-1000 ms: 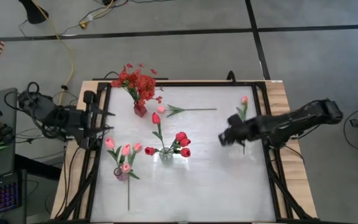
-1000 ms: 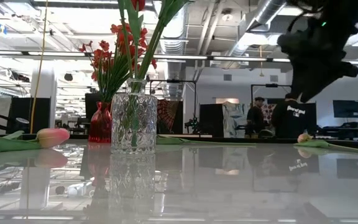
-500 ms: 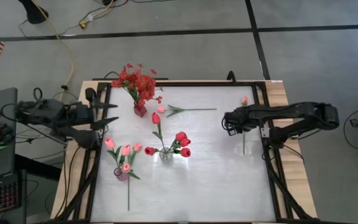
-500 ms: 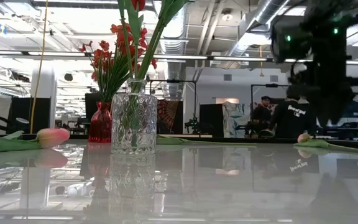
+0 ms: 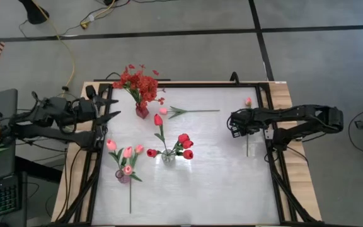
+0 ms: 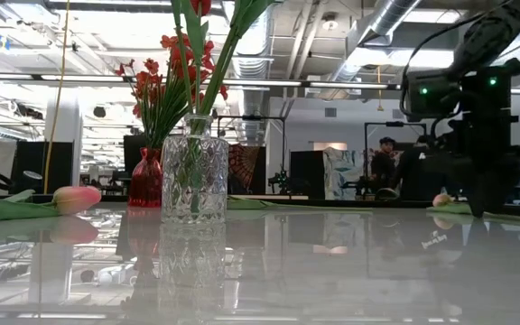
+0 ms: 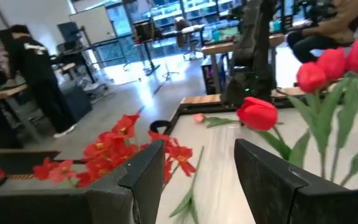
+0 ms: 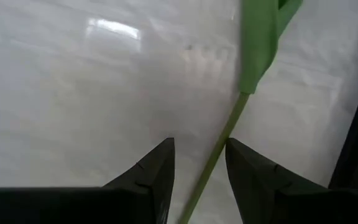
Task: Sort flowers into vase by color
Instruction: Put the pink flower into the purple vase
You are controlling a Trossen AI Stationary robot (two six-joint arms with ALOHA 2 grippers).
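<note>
table edges: I see the glossy white tabletop (image 5: 213, 176) boxed in by a black frame rail (image 5: 276, 170); front half mostly bare, roomy between the vases and my right arm.
loose stems: pink tulip bud on long green stem (image 5: 247, 120) lies along the right rail; another pink tulip with leaves (image 5: 184, 111) lies flat behind the centre; one more pink tulip with leaves at front left.
red vase: small red glass vase (image 5: 142, 111) at back left, holds bushy spray of small red blossoms (image 5: 137, 81).
clear vase: faceted clear glass vase (image 6: 194, 169) mid-table, holds red tulip buds (image 5: 184, 145), one taller than the rest.
pink vase: small pinkish vase (image 5: 123, 178) at front left, holds pink tulip buds (image 5: 123, 151).
right gripper: right gripper (image 8: 199, 165) low over the table at the right side, fingers parted with the green stem running between them; not clamped, nothing gripped.
right arm pose: reaches in from the right rail, forearm roughly level, wrist pointed down.
left gripper: left gripper (image 7: 197, 177) off the table's left edge near the back corner, fingers spread, holding nothing, aimed across toward the vases.
</note>
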